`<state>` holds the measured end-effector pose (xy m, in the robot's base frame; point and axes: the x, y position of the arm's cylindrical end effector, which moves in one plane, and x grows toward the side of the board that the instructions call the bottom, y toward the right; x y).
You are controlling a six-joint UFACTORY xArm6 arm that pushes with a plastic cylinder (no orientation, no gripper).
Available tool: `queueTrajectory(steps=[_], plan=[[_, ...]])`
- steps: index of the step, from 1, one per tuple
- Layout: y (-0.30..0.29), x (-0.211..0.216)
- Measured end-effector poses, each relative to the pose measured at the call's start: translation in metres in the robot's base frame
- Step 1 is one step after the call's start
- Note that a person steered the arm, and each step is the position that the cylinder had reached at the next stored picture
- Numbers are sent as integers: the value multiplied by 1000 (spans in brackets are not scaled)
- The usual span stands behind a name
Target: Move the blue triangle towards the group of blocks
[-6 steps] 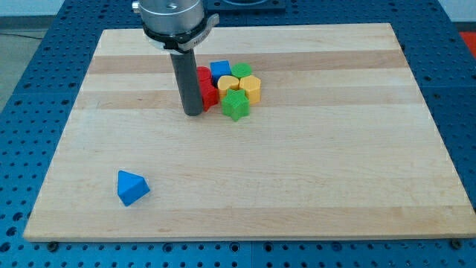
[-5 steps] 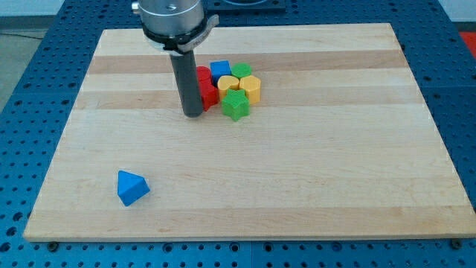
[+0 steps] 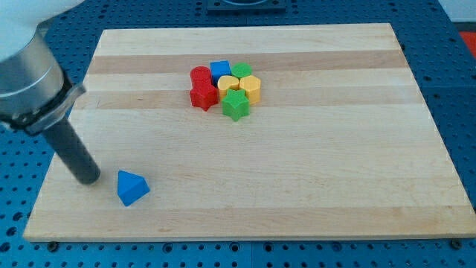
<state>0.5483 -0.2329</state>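
The blue triangle (image 3: 132, 187) lies on the wooden board (image 3: 297, 164) near the view's bottom left. My tip (image 3: 88, 179) rests on the board just left of the blue triangle, a small gap apart. The group of blocks sits near the view's top centre: a red cylinder (image 3: 199, 75), a red star (image 3: 201, 94), a blue cube (image 3: 220, 71), a green block (image 3: 242, 71), a yellow block (image 3: 227, 83), a yellow hexagon (image 3: 251, 88) and a green star (image 3: 236, 106).
The board's left edge (image 3: 56, 160) runs close to my tip. Blue perforated table (image 3: 22, 223) surrounds the board.
My tip has moved from beside the red blocks at the group down to the view's bottom left, next to the blue triangle. No block has moved.
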Motion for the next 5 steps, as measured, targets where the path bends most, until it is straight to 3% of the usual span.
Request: queueTrajectory(steps=[2,5], plan=[[52,33],[83,16]])
